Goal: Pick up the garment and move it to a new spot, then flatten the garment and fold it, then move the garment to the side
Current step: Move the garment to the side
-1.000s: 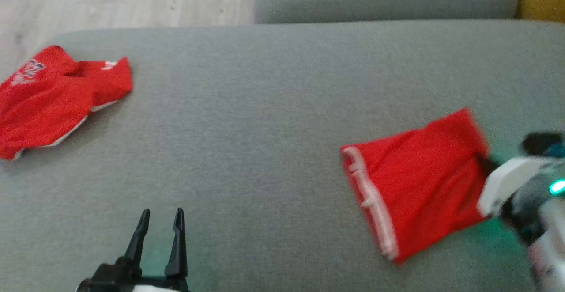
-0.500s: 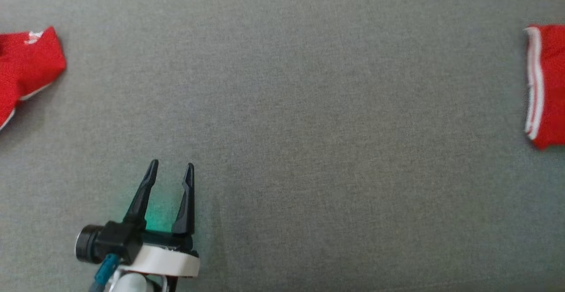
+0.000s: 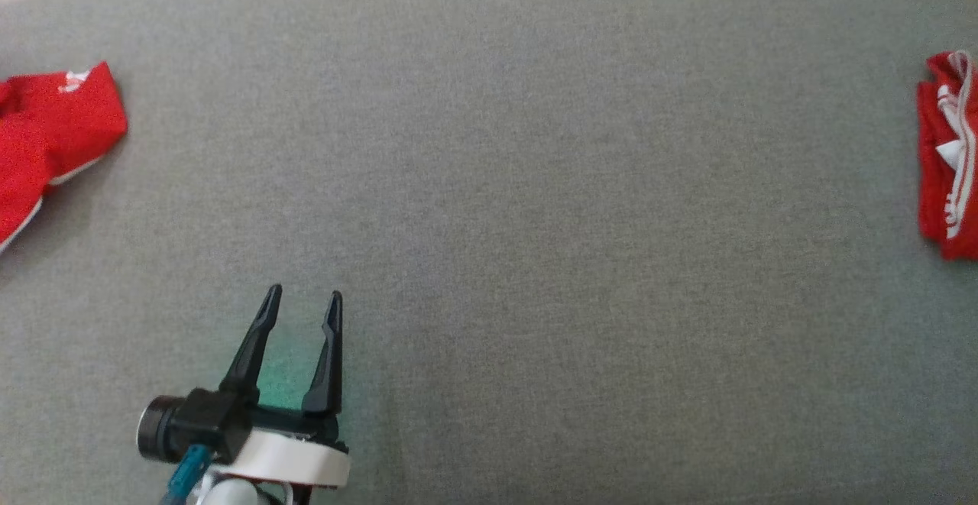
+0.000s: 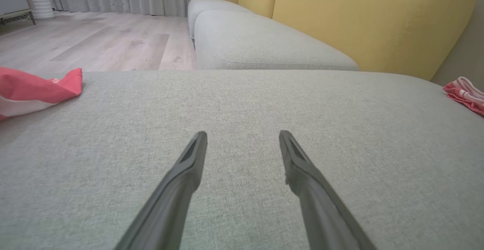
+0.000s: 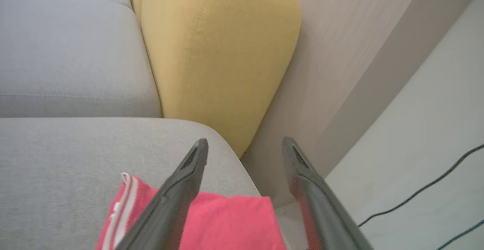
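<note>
Your right gripper (image 5: 245, 141) hangs, fingers apart, over the folded garment (image 5: 227, 219), apparently set aside far right; your left gripper (image 3: 304, 292) hovers spread, empty.

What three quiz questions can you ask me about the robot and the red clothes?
1. True or false: the left pincer is gripping red cloth.
2. What colour is the sofa backrest? A green, B yellow, C blue.
3. How many red garments lie on the grey cushion in the head view?

Key: 1 false, it is open over bare cushion. 2 B. 3 two: the left garment at one edge and the right garment at the other.
</note>
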Motion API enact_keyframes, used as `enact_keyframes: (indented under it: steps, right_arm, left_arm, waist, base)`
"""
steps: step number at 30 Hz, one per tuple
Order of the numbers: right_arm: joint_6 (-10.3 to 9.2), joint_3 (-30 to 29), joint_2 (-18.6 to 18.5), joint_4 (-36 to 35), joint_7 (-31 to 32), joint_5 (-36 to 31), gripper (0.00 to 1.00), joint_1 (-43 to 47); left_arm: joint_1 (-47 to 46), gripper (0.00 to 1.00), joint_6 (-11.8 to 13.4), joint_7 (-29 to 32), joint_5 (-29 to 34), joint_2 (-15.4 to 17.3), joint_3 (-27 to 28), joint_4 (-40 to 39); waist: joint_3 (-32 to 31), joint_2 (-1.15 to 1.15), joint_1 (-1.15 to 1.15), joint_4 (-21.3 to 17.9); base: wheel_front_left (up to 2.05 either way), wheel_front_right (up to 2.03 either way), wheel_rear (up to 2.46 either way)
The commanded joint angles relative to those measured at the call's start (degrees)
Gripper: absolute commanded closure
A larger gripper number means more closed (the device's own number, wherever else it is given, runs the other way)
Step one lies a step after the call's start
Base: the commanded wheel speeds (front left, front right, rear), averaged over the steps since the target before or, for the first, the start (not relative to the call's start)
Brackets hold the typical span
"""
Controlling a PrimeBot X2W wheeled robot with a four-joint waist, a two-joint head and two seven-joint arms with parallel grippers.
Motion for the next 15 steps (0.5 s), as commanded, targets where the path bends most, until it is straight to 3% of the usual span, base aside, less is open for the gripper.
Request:
enact_keyframes:
  steps: [1, 6, 15]
  right_arm:
    - [-0.04, 1.9, 0.5, -3.0, -2.1, -0.4, 0.00, -0.2]
    - [-0.04, 6.7, 4.7, -7.6, -5.3, 1.5, 0.00, 4.8]
    - [-0.04, 17.5, 12.8, -21.4, -6.2, 12.2, 0.00, 23.2]
  left_arm:
    - [0.4, 0.00, 0.1, -0.6, -0.8, -0.1, 2.4, -1.5]
    - [1.6, 0.00, 0.1, -0.6, -1.6, -0.9, 3.3, -1.2]
    - [5.1, 0.00, 0.5, -0.6, -2.6, -1.6, 5.5, -0.1]
  waist:
    - [-1.7, 0.00, 0.00, 0.1]
    - [-6.0, 0.00, 0.00, 1.0]
    - [-13.3, 0.00, 0.00, 3.1]
  base:
    - [0.00, 0.00, 0.00]
    - [0.00, 0.00, 0.00]
    - [0.00, 0.00, 0.00]
